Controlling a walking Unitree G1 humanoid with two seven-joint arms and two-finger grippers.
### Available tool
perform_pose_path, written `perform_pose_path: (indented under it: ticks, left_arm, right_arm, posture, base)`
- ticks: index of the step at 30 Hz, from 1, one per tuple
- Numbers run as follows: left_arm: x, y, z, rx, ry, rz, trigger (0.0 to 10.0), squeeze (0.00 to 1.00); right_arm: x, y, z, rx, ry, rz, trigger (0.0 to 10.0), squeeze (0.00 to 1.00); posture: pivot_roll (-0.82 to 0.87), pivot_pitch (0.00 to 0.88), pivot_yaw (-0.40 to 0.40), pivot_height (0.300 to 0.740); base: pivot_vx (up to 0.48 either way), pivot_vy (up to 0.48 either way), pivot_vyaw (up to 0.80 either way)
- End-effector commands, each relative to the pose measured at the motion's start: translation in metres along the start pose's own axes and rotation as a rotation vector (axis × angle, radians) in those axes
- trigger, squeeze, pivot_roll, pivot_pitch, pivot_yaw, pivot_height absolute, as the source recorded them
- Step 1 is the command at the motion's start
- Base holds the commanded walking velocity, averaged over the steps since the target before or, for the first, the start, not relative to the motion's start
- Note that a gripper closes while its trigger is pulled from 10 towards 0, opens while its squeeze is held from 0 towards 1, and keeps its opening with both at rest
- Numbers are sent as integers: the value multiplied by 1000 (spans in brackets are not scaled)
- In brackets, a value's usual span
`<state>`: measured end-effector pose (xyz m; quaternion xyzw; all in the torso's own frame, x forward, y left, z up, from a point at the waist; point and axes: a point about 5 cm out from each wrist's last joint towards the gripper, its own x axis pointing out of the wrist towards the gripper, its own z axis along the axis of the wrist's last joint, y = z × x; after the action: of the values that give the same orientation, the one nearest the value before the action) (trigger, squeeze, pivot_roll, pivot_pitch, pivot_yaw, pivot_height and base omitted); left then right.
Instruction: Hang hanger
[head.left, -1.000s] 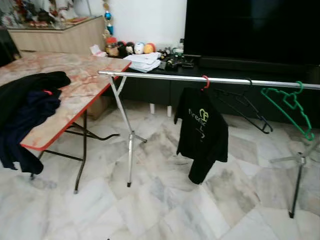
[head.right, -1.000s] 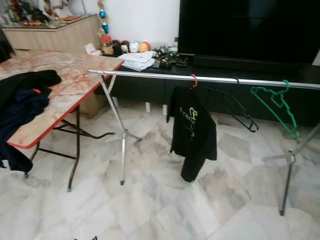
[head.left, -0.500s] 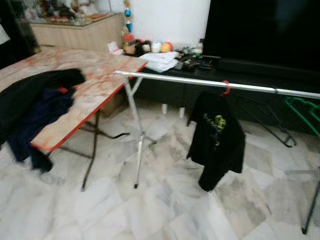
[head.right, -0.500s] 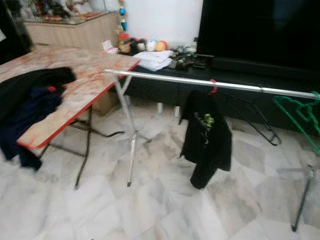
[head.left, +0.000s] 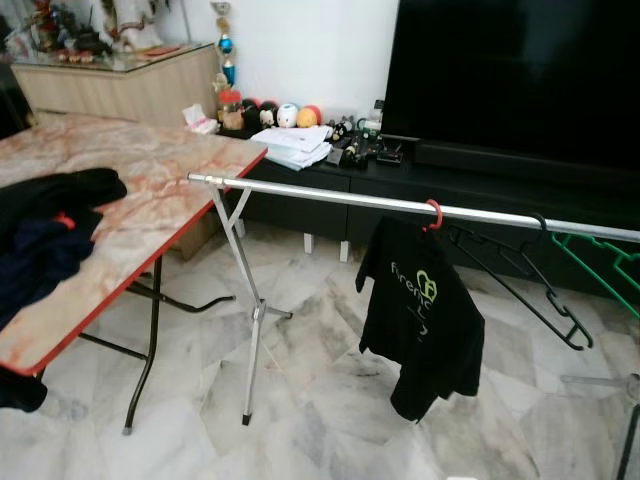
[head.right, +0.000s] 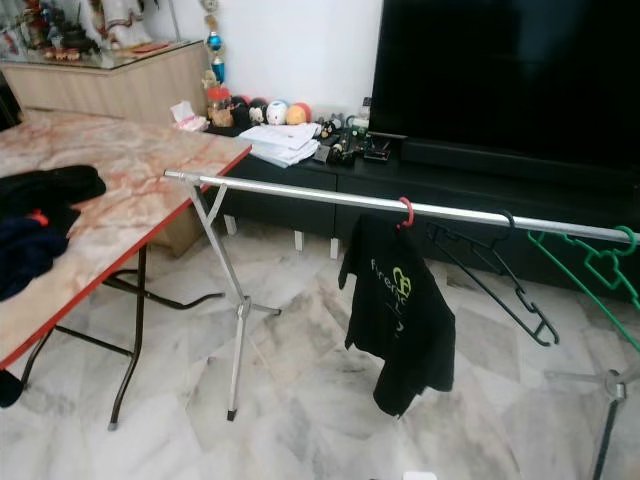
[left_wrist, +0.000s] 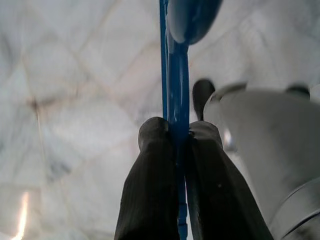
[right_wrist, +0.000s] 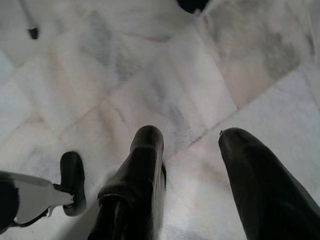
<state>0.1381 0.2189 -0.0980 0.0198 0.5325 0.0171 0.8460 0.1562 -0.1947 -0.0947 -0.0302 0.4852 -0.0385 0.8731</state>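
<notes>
A silver clothes rail spans the room on folding legs. From it hang a black T-shirt on a red hanger, a bare black hanger and a green hanger at the far right. In the left wrist view my left gripper is shut on a blue hanger, held low over the marble floor. In the right wrist view my right gripper hangs open above the floor, holding nothing.
A marble-topped folding table with dark clothes on it stands at the left. Behind the rail are a low black TV cabinet with a large TV, papers and small toys. The floor is pale marble.
The head camera has moved: the table and rail have shifted across the picture and look a little nearer. The clothes on the rail hang as before.
</notes>
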Motion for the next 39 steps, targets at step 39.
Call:
perform_pose_path:
  ticks: [39]
  left_arm:
    - [1,-5,5,6,-25,-5,10000,0]
  right_arm:
    - [0,-4,1,-3,-1,-3,10000,0]
  posture:
    - [-52,0,37,740]
  base:
    - [344,0,-192]
